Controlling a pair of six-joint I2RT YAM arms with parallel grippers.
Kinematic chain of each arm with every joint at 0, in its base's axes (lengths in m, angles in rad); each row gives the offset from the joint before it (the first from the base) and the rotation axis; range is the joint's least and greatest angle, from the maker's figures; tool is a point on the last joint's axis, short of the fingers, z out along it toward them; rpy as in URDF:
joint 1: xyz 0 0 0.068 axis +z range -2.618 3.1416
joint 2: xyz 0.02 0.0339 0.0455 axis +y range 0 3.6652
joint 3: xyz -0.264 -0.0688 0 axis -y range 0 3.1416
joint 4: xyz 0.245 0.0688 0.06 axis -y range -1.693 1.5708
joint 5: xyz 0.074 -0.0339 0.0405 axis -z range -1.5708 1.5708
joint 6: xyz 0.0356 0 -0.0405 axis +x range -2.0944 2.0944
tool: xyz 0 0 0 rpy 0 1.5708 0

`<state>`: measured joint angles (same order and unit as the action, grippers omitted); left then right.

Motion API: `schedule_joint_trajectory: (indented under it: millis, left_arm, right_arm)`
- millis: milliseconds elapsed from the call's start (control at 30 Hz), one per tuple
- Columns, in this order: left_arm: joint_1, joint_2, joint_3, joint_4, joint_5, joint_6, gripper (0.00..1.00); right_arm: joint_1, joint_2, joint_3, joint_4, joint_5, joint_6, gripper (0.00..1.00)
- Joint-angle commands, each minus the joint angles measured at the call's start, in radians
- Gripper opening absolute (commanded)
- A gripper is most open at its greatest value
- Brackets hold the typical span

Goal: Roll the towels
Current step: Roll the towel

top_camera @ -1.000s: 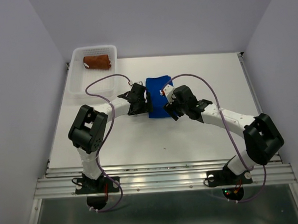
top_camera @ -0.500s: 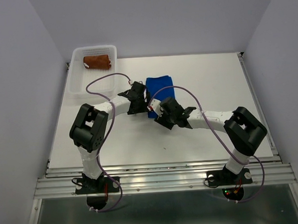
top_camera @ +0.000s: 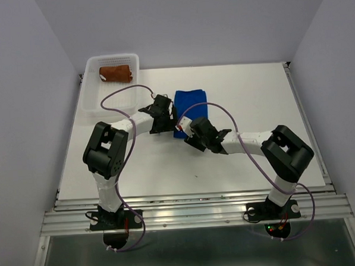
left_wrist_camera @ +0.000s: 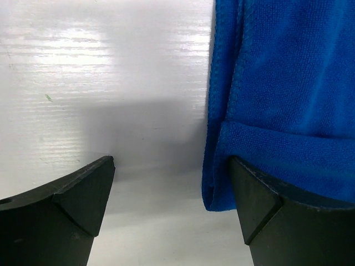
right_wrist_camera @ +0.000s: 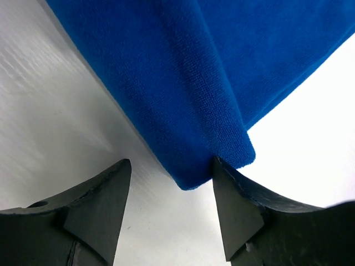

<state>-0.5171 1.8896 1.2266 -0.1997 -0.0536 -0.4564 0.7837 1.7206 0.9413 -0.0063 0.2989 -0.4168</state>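
The bright blue towel (top_camera: 191,105) lies folded flat in the middle of the white table (top_camera: 256,99). My left gripper (top_camera: 171,121) is open at its left edge. In the left wrist view, the towel's (left_wrist_camera: 288,77) near-left corner lies just inside the right finger (left_wrist_camera: 266,216) of the left gripper (left_wrist_camera: 172,191). My right gripper (top_camera: 185,135) is open at the near corner. In the right wrist view, the towel's (right_wrist_camera: 194,66) corner tip sits between the fingers of the right gripper (right_wrist_camera: 169,194) and touches the right finger (right_wrist_camera: 238,205). The rust-brown towel (top_camera: 115,73) lies rolled in the basket.
A white perforated basket (top_camera: 89,93) stands at the table's far-left corner. Purple cables loop over both arms. Grey walls close in the left, right and back sides. The right arm's elbow (top_camera: 285,151) sits low over the near right part of the table.
The right arm swung left and brought its gripper to the towel's near corner, its jaws narrowing a little. The left gripper stayed at the towel's left edge.
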Motion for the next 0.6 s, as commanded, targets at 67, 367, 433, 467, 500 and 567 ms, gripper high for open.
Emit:
schedule_joint_trajectory:
  millis: [67,367,433,467,500,567]
  left_arm:
    - [0.028,0.012,0.034,-0.015,-0.019,0.032,0.94]
    - [0.045,-0.044,0.024,0.009,0.026,0.019,0.96]
    - [0.057,-0.075,0.014,0.014,0.038,0.003,0.97]
    - [0.061,-0.087,0.011,0.016,0.049,-0.001,0.98]
    - [0.065,-0.113,0.005,0.016,0.049,-0.007,0.98]
    - [0.072,-0.162,-0.018,0.020,0.063,-0.028,0.99]
  right_arm:
    - [-0.004,0.086,0.050,0.025,0.086,-0.016,0.59]
    - [-0.004,0.050,0.122,-0.090,-0.076,0.096,0.07]
    - [-0.004,0.022,0.142,-0.174,-0.142,0.153,0.07]
    - [-0.004,0.019,0.155,-0.201,-0.155,0.173,0.06]
    - [-0.004,0.016,0.184,-0.230,-0.164,0.223,0.06]
    - [-0.004,0.023,0.235,-0.317,-0.204,0.287,0.06]
